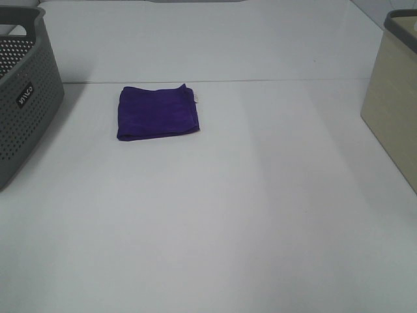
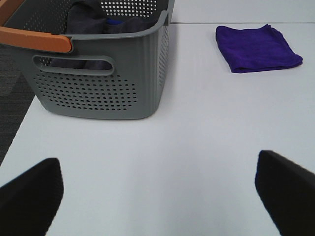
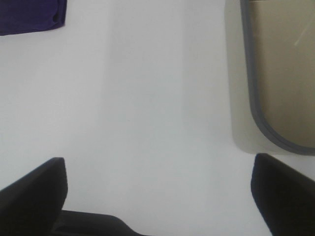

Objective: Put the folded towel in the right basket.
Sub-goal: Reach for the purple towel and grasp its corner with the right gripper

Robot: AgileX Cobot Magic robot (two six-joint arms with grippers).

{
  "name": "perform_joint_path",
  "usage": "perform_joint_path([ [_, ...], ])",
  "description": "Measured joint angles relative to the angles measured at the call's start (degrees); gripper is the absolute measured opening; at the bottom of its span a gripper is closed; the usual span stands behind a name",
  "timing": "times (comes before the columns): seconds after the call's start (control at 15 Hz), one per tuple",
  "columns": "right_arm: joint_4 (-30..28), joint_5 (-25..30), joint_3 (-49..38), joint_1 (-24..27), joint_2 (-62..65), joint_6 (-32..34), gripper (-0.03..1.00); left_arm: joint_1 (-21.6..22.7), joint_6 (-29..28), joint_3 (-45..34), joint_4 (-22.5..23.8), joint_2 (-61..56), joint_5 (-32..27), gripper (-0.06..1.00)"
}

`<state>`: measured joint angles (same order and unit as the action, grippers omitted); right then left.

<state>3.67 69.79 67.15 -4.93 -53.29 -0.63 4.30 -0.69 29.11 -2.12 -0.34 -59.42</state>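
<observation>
Lying flat on the white table (image 1: pixel 228 222), the purple towel (image 1: pixel 158 113) is folded square, left of centre and toward the far side; small white tag (image 1: pixel 195 99) at its far right corner. Grey basket (image 1: pixel 26 98), perforated, at the table's left edge; near the towel, not touching; dark cloth (image 2: pixel 91 19) inside, orange handle (image 2: pixel 34 39) across its rim. Beige basket (image 1: pixel 393 111), grey-rimmed, at the right edge; well apart from the towel. Left fingers (image 2: pixel 30 196) spread wide, gripping nothing, high over bare table; grey basket and towel both ahead of them. Right fingers (image 3: pixel 32 191) also spread wide, gripping nothing; beige basket near one finger, a towel corner just in view.
</observation>
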Motion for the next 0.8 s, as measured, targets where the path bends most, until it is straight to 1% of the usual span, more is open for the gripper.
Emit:
perform_joint_path([
  [0.07,2.18,0.00,0.97,-0.11,-2.69,0.00,0.97,0.00,0.00,0.00,0.00,0.00,0.00,0.99],
  [0.2,4.35,0.17,2.12,-0.11,-9.68,0.00,0.97,0.00,0.00,0.00,0.00,0.00,0.00,0.99],
  [0.33,7.62,-2.64,6.82,-0.11,-19.71,-0.86,0.97,0.00,0.00,0.00,0.00,0.00,0.00,0.99],
  [0.4,13.81,-5.33,14.32,-0.17,-30.83,-4.58,0.97,0.00,0.00,0.00,0.00,0.00,0.00,0.99],
  [0.47,16.27,-5.79,18.85,-0.74,-36.61,-6.25,0.97,0.00,0.00,0.00,0.00,0.00,0.00,0.99],
  [0.53,17.65,-5.79,24.24,-2.12,-43.43,-7.22,0.97,0.00,0.00,0.00,0.00,0.00,0.00,0.99],
  [0.67,18.45,-5.79,35.58,-6.30,-56.15,-7.56,0.97,0.00,0.00,0.00,0.00,0.00,0.00,0.99],
  [0.8,19.77,-4.01,48.30,-9.85,-69.33,-7.56,0.97,0.00,0.00,0.00,0.00,0.00,0.00,0.99],
])
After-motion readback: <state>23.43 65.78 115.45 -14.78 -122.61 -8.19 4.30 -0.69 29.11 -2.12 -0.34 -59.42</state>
